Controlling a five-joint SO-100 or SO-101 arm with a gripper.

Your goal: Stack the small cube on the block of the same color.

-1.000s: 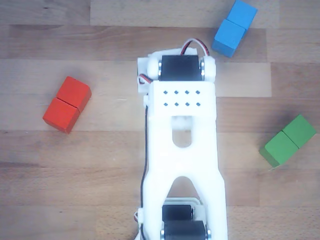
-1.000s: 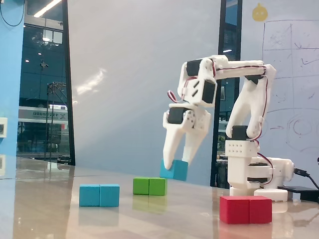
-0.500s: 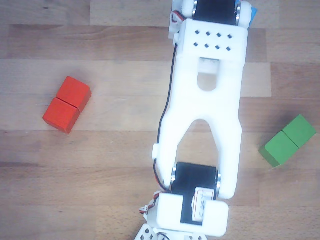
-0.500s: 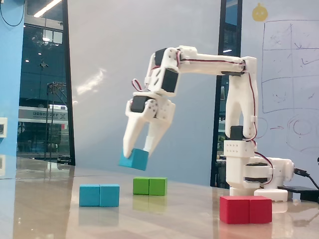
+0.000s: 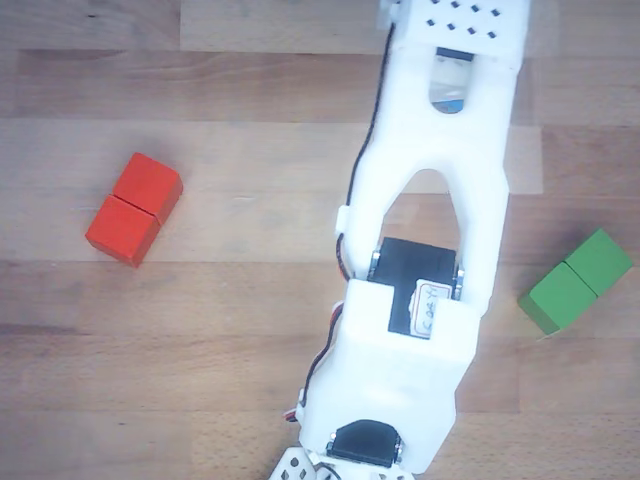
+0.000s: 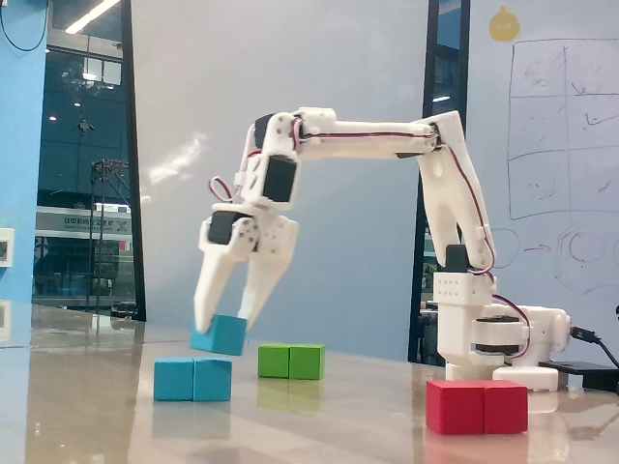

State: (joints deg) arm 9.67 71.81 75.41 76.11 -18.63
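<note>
Three two-piece blocks sit on the wooden table (image 5: 200, 330): red block (image 6: 477, 406), green block (image 6: 291, 362) and the light-blue block (image 6: 193, 379). From the fixed view, the claw (image 6: 224, 321) is clamped on the small cube (image 6: 218, 335), holding it tilted in the air just above the light-blue block's right half, looks like a tiny gap between them but hard to be sure. In the other view the white arm (image 5: 430, 250) covers both blue pieces.
</note>
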